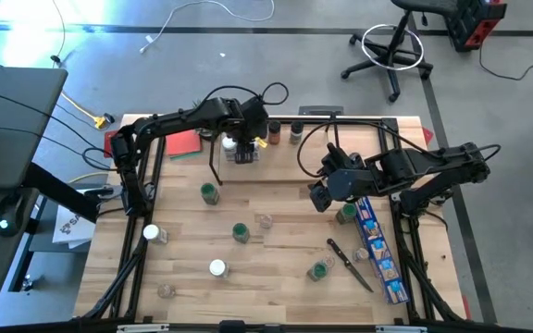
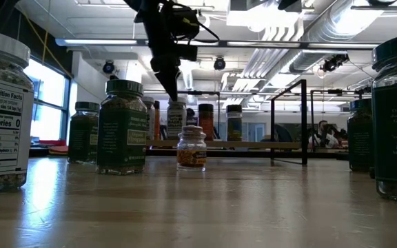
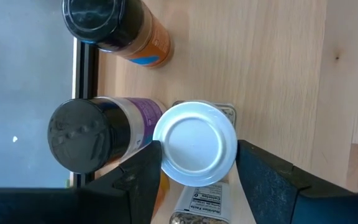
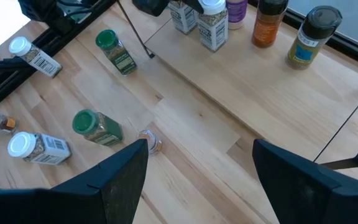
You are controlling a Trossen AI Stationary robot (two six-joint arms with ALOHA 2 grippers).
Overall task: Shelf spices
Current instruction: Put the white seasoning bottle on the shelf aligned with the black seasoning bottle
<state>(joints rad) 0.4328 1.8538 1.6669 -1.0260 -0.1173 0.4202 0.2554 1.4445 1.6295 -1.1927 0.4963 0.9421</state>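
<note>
The white-capped clear spice jar (image 3: 194, 144) stood upright on the light wood shelf board (image 3: 278, 74), directly below my left hand (image 3: 196, 180), whose spread fingers flanked its cap without pinching; my right hand (image 1: 322, 192) waited open above the bench (image 1: 266, 277).

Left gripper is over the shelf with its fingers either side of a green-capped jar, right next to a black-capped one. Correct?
Not quite: the cap is white, not green. The left wrist view shows the left gripper straddling a white-capped jar on the shelf, beside a black-capped jar.
</note>
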